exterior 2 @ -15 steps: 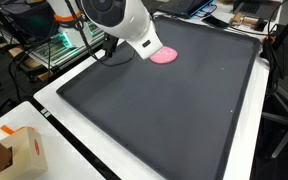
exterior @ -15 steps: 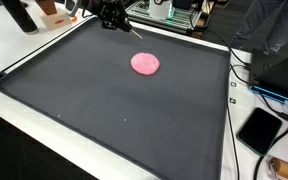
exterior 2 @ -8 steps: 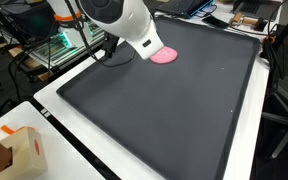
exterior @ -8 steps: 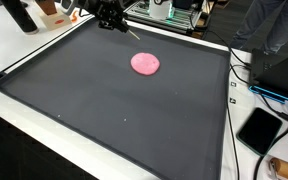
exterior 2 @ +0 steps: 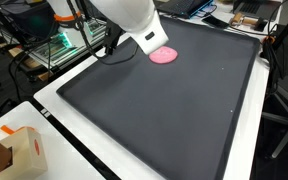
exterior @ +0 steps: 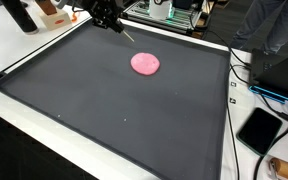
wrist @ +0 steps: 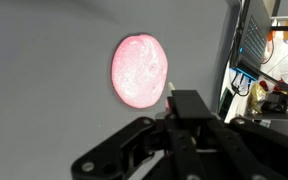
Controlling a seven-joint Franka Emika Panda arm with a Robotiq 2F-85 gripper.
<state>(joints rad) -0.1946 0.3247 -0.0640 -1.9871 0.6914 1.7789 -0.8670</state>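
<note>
Fingers (wrist: 189,106) black, blocky, tight together, apart from flat, oval, mottled pink disc (wrist: 139,70) on smooth grey mat (wrist: 44,90).

A white table (exterior: 24,45) is covered over most of its top by a large dark mat (exterior: 124,110), as shown in both exterior views. A flat pink disc (exterior: 145,63) is laid on the mat towards its far side. A black flat device (exterior: 260,129) is laid on the table just beside the mat's right edge in an exterior view. A cardboard box (exterior 2: 22,152) is set on the table's near left corner in an exterior view.
</note>
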